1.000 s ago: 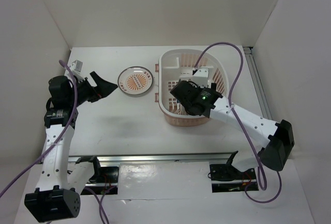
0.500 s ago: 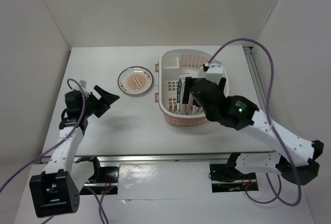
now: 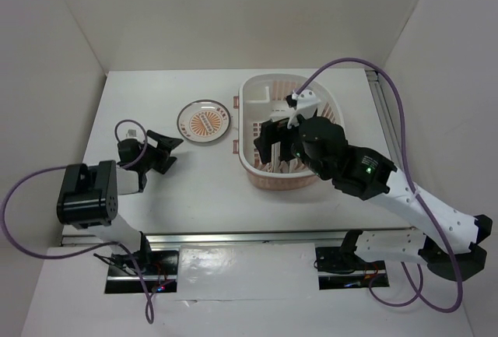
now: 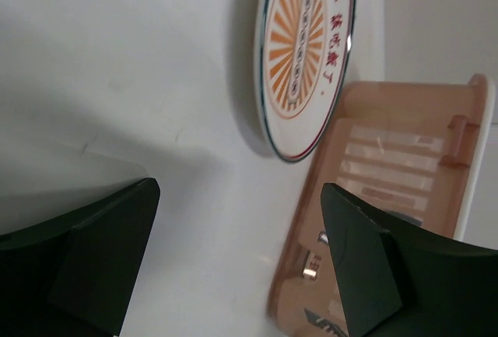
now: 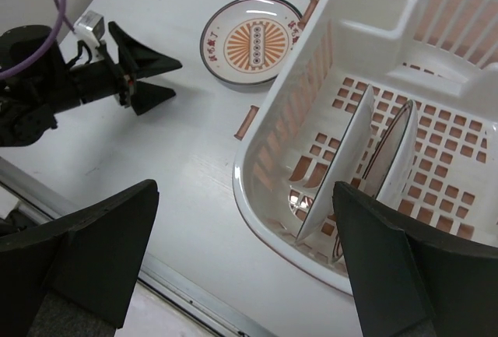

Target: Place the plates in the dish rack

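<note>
One plate [image 3: 204,121] with an orange sunburst pattern lies flat on the table left of the dish rack [image 3: 274,78]. It also shows in the left wrist view [image 4: 303,49] and the right wrist view [image 5: 253,41]. Another plate stands on edge in the rack [image 5: 299,111]. My right gripper [image 3: 278,141] [image 5: 245,193] is open and empty above the rack's near left part. My left gripper [image 3: 165,152] [image 4: 240,189] is open and empty, low over the table, left of and nearer than the flat plate.
The rack's pink side handle [image 3: 236,103] is right next to the flat plate. The rack [image 4: 373,166] fills the right of the left wrist view. White walls close in the table on the left, back and right. A metal rail [image 3: 233,237] runs along the near edge.
My right gripper has lifted out of the rack, leaving a plate on edge there. My left arm has folded down, and its gripper now sits lower and nearer.
</note>
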Robot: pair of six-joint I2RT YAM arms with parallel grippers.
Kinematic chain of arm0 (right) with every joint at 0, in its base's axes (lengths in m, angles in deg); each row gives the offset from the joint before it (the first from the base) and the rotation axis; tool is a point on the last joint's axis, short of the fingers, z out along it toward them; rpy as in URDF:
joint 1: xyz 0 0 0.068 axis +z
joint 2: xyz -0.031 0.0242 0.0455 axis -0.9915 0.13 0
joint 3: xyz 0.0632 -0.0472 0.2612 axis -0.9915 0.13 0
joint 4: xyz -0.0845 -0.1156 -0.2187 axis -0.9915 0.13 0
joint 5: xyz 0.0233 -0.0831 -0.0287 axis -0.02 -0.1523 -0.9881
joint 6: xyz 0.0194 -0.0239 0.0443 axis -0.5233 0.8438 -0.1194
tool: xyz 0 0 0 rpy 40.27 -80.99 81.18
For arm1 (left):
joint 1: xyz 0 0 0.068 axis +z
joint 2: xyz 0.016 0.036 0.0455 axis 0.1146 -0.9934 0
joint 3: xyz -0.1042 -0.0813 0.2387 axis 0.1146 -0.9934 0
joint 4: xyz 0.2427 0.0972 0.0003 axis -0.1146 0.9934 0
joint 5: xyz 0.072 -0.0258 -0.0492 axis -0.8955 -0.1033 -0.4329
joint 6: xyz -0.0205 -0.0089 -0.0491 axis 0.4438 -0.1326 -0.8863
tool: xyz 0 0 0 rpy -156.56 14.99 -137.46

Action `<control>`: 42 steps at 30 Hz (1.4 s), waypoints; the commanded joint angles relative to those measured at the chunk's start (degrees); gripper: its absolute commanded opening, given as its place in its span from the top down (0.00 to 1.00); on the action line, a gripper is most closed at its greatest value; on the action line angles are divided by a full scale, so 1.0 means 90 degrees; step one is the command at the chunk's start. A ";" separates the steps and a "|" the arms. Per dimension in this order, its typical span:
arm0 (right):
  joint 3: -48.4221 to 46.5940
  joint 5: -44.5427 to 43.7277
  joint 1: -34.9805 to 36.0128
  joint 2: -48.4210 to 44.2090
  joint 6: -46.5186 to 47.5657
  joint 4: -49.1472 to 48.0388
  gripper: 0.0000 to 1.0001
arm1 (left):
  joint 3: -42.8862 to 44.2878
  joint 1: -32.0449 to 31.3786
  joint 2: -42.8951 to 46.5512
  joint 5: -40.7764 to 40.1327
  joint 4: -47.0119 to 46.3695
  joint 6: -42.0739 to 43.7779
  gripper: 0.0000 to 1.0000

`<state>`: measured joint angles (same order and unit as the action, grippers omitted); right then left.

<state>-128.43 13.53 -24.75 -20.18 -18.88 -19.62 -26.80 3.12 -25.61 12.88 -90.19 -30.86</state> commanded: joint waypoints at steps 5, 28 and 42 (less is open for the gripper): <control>-0.0097 0.0255 0.0104 0.0081 0.0261 -0.0680 0.00 | 0.0639 -0.0013 -0.2093 -0.0119 -0.1818 -0.0729 0.01; -0.0166 0.0899 0.0162 -0.0084 0.0437 -0.1081 0.00 | 0.3490 -0.0950 -0.2914 -0.1828 0.2604 -0.0516 0.98; -0.0469 0.0537 0.0162 0.0374 0.1129 -0.1275 0.00 | 0.3620 -0.1311 -0.0097 -0.2852 0.4701 0.0519 1.00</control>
<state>-129.89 18.29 -23.79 -17.93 -12.81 -26.36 6.36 -6.90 -37.85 -6.99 -59.02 -30.52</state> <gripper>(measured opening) 0.999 0.139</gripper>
